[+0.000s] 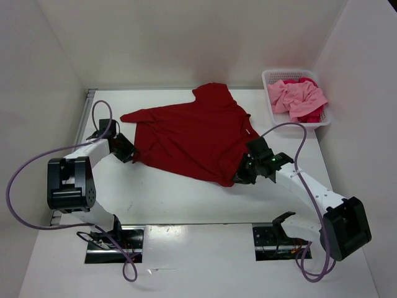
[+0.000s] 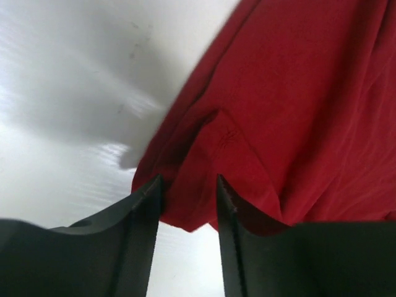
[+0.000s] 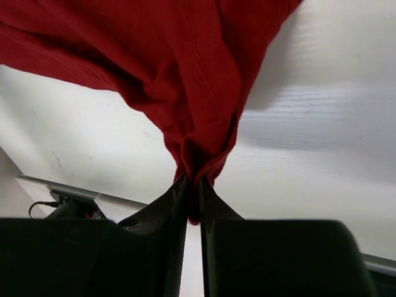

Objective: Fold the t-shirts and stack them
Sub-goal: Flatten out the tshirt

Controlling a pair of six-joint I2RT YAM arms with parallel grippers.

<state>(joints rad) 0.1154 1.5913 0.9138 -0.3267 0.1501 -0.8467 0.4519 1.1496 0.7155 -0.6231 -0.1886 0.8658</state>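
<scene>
You are working over the white table (image 1: 186, 205), and the dark red t-shirt (image 1: 192, 133) is lying spread on it between your two grippers, its collar lying toward the right and its hem toward the left. The white basket (image 1: 273, 77) is sitting well beyond the right gripper (image 1: 243, 174), out toward the far corner, with the light pink t-shirt (image 1: 294, 96) and the magenta t-shirt (image 1: 313, 116) heaped inside, so they are not yet folded.

The right gripper is pinching a narrow fold of the near sleeve tightly, and the cloth is hanging in a bunch from its tips. The left gripper (image 1: 127, 151) is sitting at the near hem corner with its jaws standing apart; the corner is lying between the fingers (image 2: 145, 204), but no firm pinch is showing there.

By my reading, you are preparing to lift the near side of the shirt. Make sure you are closing the left side fully on both layers before raising anything. Aim at keeping both grippers level and the shirt's near edge taut between them, so the fold is landing straight, not skewed.
</scene>
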